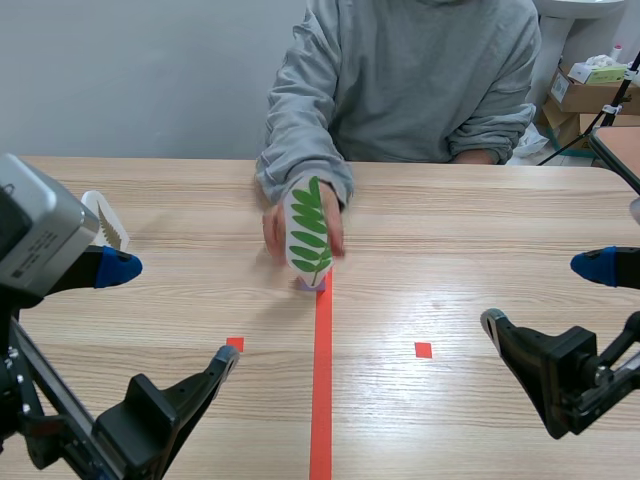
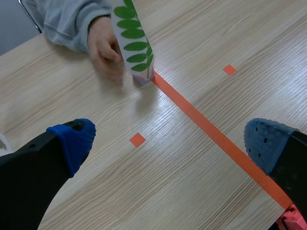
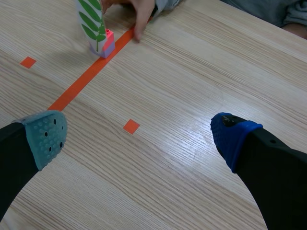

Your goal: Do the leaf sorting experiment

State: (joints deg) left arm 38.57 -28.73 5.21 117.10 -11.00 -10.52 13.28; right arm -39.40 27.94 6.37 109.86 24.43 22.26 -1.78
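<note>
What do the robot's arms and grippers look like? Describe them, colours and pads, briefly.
Both arms are black. The left gripper has two thick black fingers tipped with blue dotted pads. The right gripper has one grey-green dotted pad and one blue pad. A grey box sits on the left arm.

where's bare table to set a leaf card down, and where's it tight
Free: the table right of the tape line, between the leaf card and the right arm's fingers; also left of the line, around the small square mark. Crowded: the line's far end, where a person's hand holds the card on its block.
</note>
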